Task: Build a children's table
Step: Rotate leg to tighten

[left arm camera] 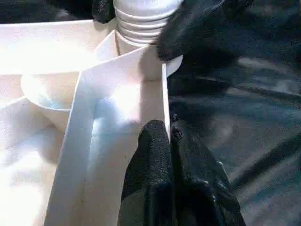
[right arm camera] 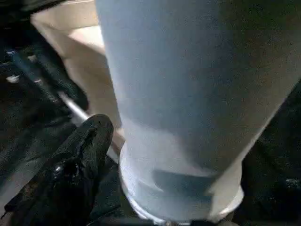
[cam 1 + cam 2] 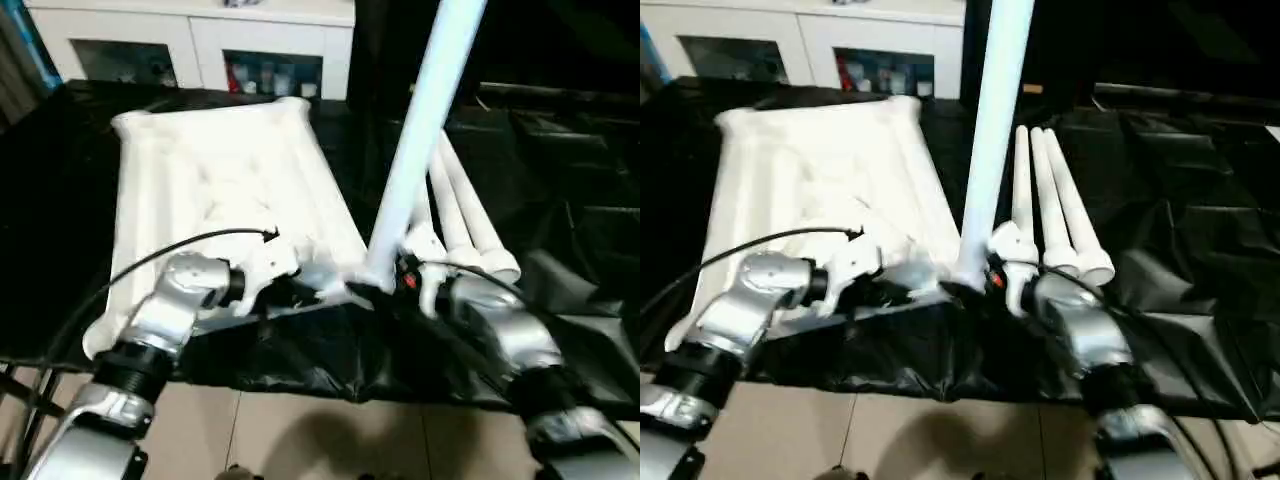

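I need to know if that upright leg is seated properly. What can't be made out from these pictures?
- Upright leg: top cut off by the head views' upper edge.
- Its threaded end in the tabletop corner socket: the right gripper covers the joint; the right wrist view is too close to show depth.
- Leftmost of the three spare legs: near end behind the right gripper.

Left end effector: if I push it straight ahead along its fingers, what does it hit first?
Probably the upright leg standing in the tabletop's corner socket, following the rim wall that the left end effector is shut against. The right end effector sits at that leg too; depth between them is unclear.
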